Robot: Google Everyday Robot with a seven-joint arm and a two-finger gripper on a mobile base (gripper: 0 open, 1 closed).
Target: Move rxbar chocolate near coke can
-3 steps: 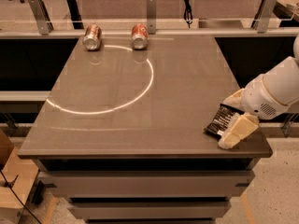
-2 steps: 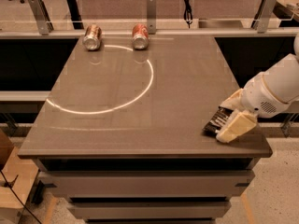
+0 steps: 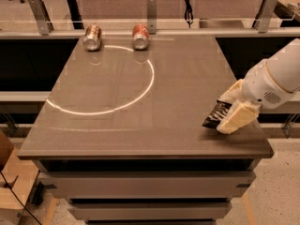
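The rxbar chocolate point(image 3: 215, 116), a flat dark bar with white lettering, is at the table's right front edge, between my fingers. My gripper point(image 3: 228, 108) reaches in from the right and is shut on the bar, one cream finger point(image 3: 237, 118) in front of it and the other behind it. The bar looks slightly raised and tilted. The coke can point(image 3: 140, 36), red with a silver end, lies on its side at the far edge of the table, well away from the bar.
A paler copper-and-silver can point(image 3: 92, 36) lies on its side at the far left, beside the coke can. The grey table point(image 3: 140, 125) shows a bright curved light arc. A rail with metal posts point(image 3: 151, 11) runs behind the table.
The fingers have closed around the bar, and the bar has shifted slightly up and to the left at the table's right edge. The cans have not moved.
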